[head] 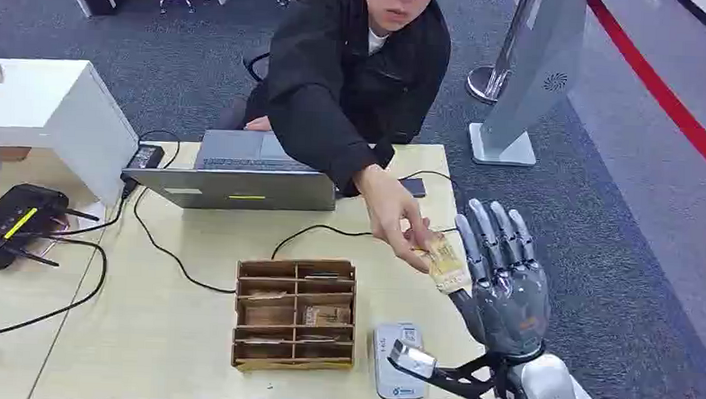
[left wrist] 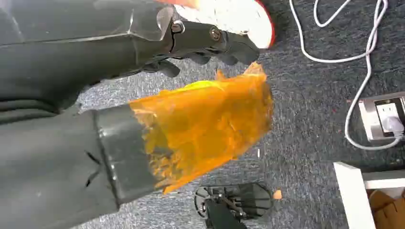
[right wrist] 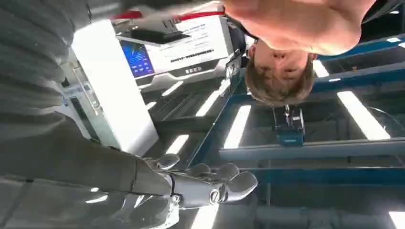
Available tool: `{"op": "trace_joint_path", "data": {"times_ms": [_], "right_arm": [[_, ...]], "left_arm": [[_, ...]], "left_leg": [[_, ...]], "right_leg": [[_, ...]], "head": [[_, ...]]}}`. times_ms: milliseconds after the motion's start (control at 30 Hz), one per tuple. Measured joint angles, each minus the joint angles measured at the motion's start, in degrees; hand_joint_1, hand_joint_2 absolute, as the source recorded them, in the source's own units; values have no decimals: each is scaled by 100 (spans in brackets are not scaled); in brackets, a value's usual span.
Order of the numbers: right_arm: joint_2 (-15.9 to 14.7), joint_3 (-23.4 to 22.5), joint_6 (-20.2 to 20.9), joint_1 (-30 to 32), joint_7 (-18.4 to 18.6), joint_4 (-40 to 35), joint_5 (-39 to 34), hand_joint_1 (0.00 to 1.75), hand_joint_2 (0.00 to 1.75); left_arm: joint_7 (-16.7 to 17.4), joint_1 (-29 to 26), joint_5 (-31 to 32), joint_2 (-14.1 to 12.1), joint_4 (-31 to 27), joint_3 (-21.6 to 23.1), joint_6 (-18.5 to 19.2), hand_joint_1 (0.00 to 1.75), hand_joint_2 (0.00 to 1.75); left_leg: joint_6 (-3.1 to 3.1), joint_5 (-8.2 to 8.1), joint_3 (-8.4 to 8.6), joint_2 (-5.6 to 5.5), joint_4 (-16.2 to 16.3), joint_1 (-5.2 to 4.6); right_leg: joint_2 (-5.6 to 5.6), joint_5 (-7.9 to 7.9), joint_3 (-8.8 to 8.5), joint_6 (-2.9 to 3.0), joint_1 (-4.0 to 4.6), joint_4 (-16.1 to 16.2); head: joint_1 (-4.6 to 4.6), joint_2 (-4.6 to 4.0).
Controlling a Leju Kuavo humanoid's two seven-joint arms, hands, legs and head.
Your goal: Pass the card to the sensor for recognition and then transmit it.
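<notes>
1. We see our right hand (head: 505, 278) raised over the bench's (head: 173, 336) right edge, palm toward the person, fingers straight and slightly fanned. We judge it is held this way to offer or receive the card at the handover.
2. The card (head: 446, 264) sits between the person's hand (head: 394, 215) and our right hand, just beyond the bench's right edge. The person's fingers pinch its far end; its near end lies against our palm side. We cannot tell whether our thumb presses on it, so we cannot say who carries it.
3. In the left wrist view our left hand (left wrist: 210, 40) hangs over the carpet, dark fingers held open, nearly straight, with nothing in them. An orange film (left wrist: 205, 124) covers part of that view.
4. The sensor (head: 397, 359), a small white reader, lies at the bench's front edge toward its right corner, close under our right wrist. We judge that placing keeps the scan within one short reach.
5. Our count: several cards, one reader, one wooden sorting box (head: 295, 314) with several compartments at the front middle, one laptop (head: 238, 172) at the back edge, one person.
</notes>
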State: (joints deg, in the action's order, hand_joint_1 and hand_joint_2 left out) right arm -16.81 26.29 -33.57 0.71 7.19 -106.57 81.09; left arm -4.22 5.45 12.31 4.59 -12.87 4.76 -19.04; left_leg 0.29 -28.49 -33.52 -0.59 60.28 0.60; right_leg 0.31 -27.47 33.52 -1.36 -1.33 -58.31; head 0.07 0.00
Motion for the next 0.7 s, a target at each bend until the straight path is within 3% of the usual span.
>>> {"op": "trace_joint_path", "data": {"times_ms": [700], "right_arm": [[0,7,-122,70,-203,2,-380,175,175]], "left_arm": [[52,37,61,59,0,-2,4,0,0]], "left_leg": [[0,0,0,0,0,0]], "right_leg": [[0,0,0,0,0,0]], "head": [[-2,0]]}}
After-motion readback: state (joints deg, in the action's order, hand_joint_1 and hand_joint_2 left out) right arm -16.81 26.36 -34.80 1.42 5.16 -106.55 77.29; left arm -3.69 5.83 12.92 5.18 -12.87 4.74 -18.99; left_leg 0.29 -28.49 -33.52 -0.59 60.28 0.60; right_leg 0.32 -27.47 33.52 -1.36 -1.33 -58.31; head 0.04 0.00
